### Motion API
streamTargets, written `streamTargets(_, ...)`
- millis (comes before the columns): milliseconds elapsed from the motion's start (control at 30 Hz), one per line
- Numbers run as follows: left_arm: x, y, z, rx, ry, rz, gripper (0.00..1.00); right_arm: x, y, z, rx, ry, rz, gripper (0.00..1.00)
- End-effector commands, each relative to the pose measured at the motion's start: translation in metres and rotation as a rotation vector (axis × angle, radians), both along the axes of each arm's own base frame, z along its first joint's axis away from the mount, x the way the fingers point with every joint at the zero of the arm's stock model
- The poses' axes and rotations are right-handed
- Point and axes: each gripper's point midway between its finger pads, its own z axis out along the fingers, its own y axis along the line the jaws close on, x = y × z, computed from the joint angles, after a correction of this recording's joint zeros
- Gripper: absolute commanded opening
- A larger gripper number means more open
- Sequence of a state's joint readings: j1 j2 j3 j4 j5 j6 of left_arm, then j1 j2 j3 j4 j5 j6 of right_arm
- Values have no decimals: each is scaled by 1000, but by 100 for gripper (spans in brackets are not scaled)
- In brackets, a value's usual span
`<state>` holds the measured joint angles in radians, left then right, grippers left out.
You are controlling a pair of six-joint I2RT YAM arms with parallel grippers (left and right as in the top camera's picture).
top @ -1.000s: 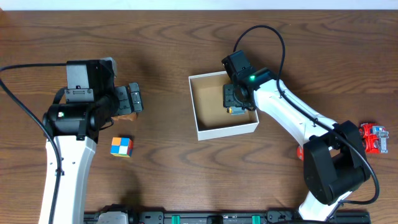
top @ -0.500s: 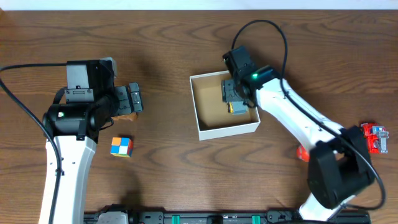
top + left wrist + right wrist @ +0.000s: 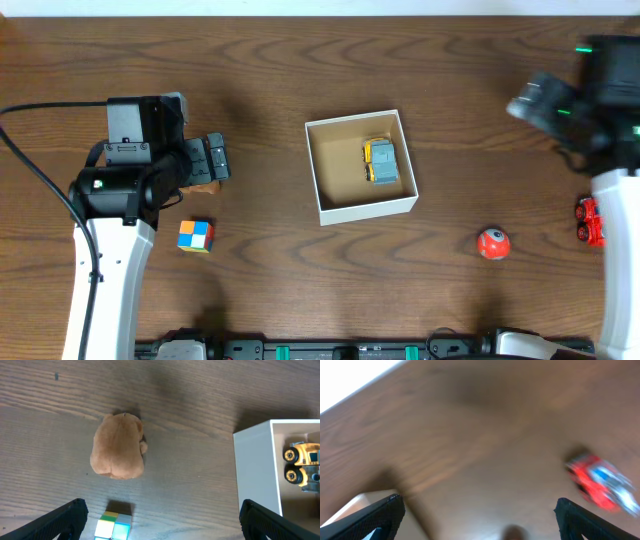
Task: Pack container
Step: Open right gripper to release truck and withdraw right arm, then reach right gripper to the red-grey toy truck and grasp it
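Observation:
The container (image 3: 368, 211), a shallow white box with a brown inside, sits mid-table. A yellow and grey toy truck (image 3: 379, 161) lies in its right half, and the left wrist view also catches the truck (image 3: 302, 465) behind the container wall (image 3: 255, 470). My left gripper (image 3: 215, 160) hovers open over a brown plush toy (image 3: 118, 446), with a coloured cube (image 3: 114, 526) between its fingers' lines. My right gripper (image 3: 530, 103), blurred, is high at the far right, open and empty (image 3: 480, 517).
The coloured cube (image 3: 196, 236) lies just in front of the left gripper. An orange ball (image 3: 492, 243) rests right of the container, and a red toy car (image 3: 590, 221) sits near the right edge, also blurred in the right wrist view (image 3: 600, 481).
My right gripper opened, left the toy truck in the container, and swung away up to the far right. The left arm has not moved.

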<state>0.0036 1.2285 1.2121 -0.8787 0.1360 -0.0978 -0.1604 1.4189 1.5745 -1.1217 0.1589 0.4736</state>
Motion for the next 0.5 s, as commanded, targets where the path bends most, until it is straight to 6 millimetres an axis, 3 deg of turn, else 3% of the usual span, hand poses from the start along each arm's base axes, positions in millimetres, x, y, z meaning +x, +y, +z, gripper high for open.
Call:
streamTargets(0, 2, -2, 7, -9, -18, -5, 98, -23, -46, -20, 90, 61, -70, 99)
streamTargets(200, 2, -2, 6, -9, -14, -5, 98, -71, -113, -72, 179, 144, -216, 99)
streamTargets(367, -1, -2, 4, -9, 1, -5, 98, -98, -138, -119, 153, 228, -177, 99)
streamTargets(467, -2, -2, 4, -9, 4, -5, 98, -101, -151, -128, 103, 240, -160, 99)
